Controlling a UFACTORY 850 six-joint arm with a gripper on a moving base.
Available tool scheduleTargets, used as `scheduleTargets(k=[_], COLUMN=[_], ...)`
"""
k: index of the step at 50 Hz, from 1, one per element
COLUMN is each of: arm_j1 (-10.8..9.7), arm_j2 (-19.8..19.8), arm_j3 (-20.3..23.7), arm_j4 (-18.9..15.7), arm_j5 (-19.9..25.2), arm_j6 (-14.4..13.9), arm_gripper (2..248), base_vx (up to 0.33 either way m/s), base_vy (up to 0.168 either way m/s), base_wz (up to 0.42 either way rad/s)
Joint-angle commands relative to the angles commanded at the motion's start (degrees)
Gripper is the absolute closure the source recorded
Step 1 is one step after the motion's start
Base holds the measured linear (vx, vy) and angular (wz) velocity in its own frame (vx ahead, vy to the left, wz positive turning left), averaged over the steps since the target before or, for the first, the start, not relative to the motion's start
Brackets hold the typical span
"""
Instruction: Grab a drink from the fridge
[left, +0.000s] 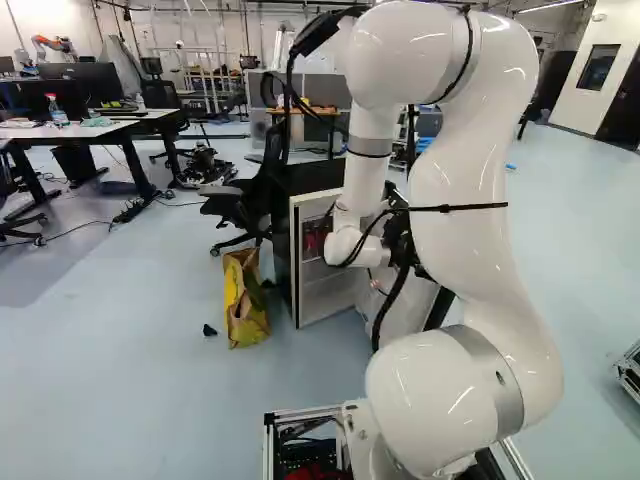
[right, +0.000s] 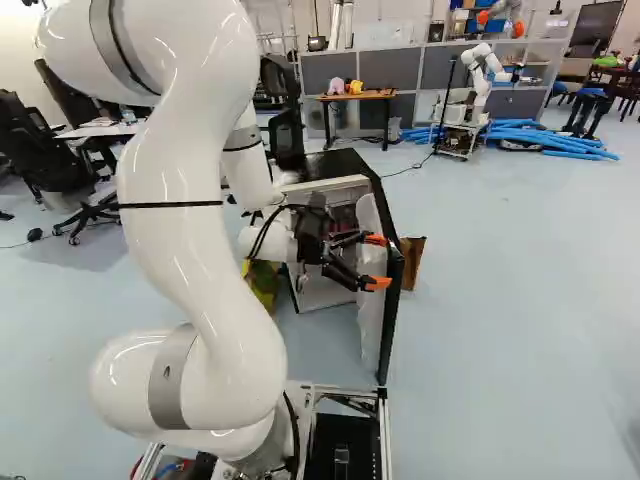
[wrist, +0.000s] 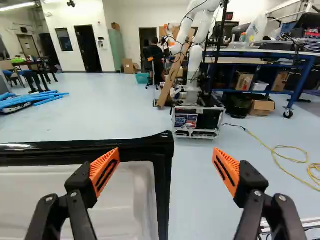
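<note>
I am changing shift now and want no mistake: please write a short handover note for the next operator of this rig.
End effector: open, holding nothing, by the fridge door's edge; contact with the door unclear.
Job's things: fridge ahead of the base, its door open. Reddish items inside, too unclear to call drinks.
Done: door is open.
Left: likely clear the door, reach inside, grip a drink, bring it out.
Mind the yellow bag beside the fridge.

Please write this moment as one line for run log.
fridge: door standing open | gripper: open, nothing held | position: at door, its top corner between the spread fingers | drink: not yet grasped
</note>
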Motion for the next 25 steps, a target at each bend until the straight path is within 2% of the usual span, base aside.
scheduleTargets(k=[25], arm_j1=[-7.2], arm_j2=[-2.0], arm_j3=[-5.3], arm_j4=[0.0], arm_j5=[0.0], arm_j6=[0.0], arm_gripper=[3], base_vx=[0.0], base_vy=[0.0], base_wz=[0.0])
